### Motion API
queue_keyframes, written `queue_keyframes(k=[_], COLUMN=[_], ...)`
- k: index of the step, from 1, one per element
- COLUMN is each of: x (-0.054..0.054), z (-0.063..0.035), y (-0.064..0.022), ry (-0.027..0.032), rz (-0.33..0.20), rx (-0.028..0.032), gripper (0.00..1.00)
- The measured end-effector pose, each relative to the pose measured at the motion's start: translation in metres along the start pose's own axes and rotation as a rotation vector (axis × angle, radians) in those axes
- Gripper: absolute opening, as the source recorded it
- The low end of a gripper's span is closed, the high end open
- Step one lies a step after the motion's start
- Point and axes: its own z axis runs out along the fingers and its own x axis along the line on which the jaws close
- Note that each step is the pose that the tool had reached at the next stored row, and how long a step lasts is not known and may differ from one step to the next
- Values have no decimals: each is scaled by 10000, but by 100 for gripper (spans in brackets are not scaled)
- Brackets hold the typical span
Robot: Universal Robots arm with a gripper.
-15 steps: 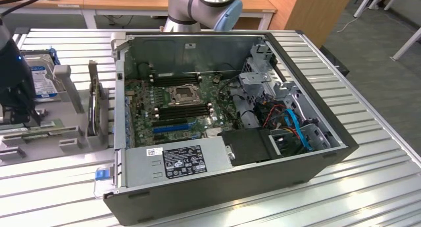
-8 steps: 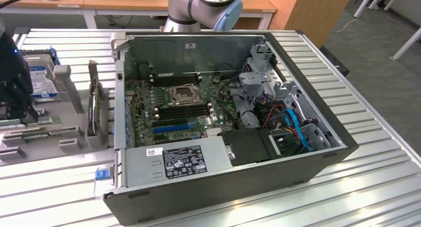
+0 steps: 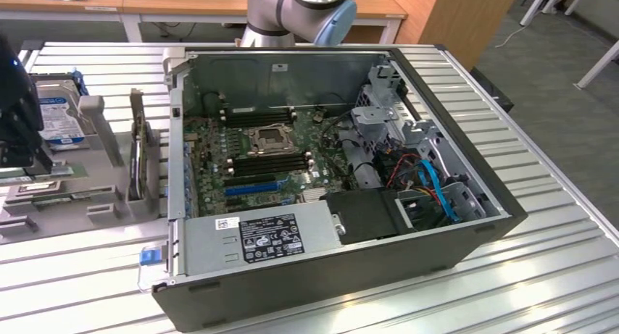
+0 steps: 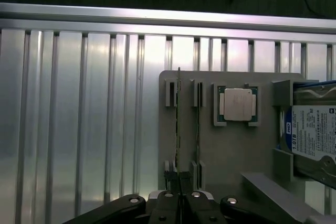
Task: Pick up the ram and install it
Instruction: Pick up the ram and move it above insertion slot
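Observation:
The ram (image 4: 178, 129) is a thin green stick seen edge-on, held above the end slots of the grey holder (image 4: 220, 150). My gripper (image 4: 179, 203) is directly over it, and its two dark fingers meet on the stick's upper edge. A second stick like it (image 4: 198, 124) stands in the neighbouring slots, untouched. In the exterior view my gripper (image 3: 22, 160) hangs over the same holder (image 3: 68, 196) at the exterior view's far left, away from the open computer case (image 3: 454, 225). The motherboard's black memory slots (image 3: 271, 160) lie beside the processor socket (image 3: 268, 139).
The holder also carries a square silver CPU chip (image 4: 238, 104), a hard drive (image 4: 315, 129) and an upright expansion card (image 3: 143, 156). The case's power supply (image 3: 261, 236) and drive cage (image 3: 387, 124) rise around the motherboard. Everything rests on a ribbed aluminium table (image 3: 541, 269).

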Motion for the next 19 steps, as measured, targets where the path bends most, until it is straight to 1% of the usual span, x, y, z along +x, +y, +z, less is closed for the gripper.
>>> queue_keyframes(k=[11, 19], x=[-7, -12], z=[-205, -377], y=[8, 15], ry=[0, 0], rz=[0, 0], rx=[0, 0], gripper=[11, 11])
